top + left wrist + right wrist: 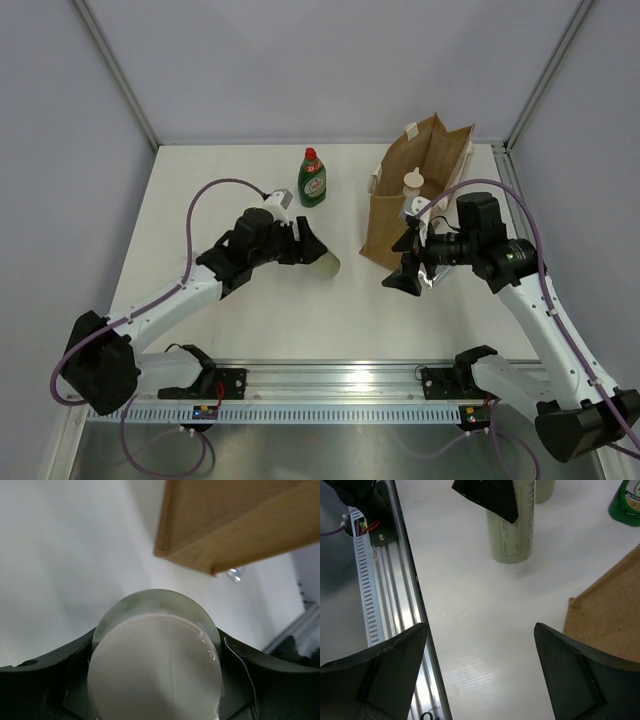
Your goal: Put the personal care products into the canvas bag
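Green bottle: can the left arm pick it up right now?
Probably not yet: the left gripper has its jaws closed on a pale bottle. The green bottle itself stands unobstructed just beyond it.

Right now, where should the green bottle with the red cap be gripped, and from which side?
Probably best across the green bottle's body, below the narrow neck, coming in from the near side: it stands upright and apart from the canvas bag.
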